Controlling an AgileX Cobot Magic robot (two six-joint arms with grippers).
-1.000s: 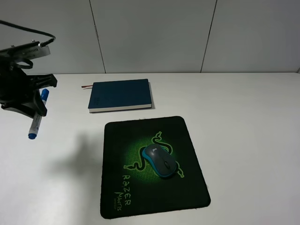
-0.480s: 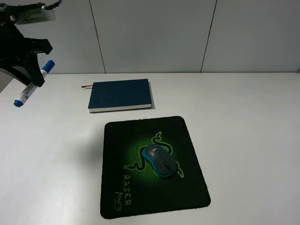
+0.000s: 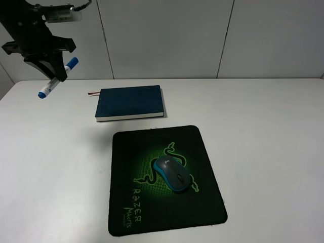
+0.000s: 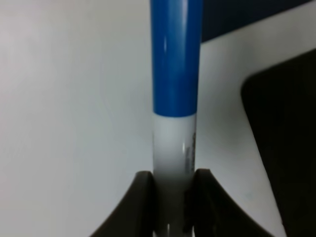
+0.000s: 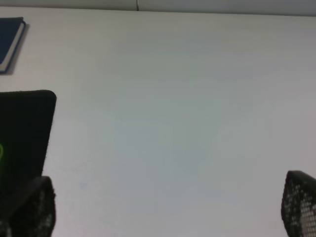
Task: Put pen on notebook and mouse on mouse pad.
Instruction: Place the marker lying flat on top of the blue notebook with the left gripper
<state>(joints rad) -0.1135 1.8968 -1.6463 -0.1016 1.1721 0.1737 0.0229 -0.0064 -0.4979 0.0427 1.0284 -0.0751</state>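
The left gripper (image 3: 52, 77) has swung up and toward the notebook (image 3: 130, 102) in the last second; a second ago it hung low over the bare table (image 3: 263, 131) at the far left, and half a second ago it was already higher; now it sits high, just left of the book's ribbon end, with the pen (image 3: 57, 77) carried along and tilted, one blue end up toward the wall, the other down and left. In the left wrist view its fingers (image 4: 140, 197) are pinched on the white barrel of the pen (image 4: 174, 98), and a corner of the notebook (image 4: 237, 15) and an edge of the pad (image 4: 286, 148) show below. So the pen is lifted and on its way, not yet over the cover; I'd say the carry is about half done. The mouse (image 3: 172, 174) already lies on the pad (image 3: 167, 182), so that half looks finished. The right gripper (image 5: 163, 207) hangs over bare table, fingers spread wide, holding nothing.
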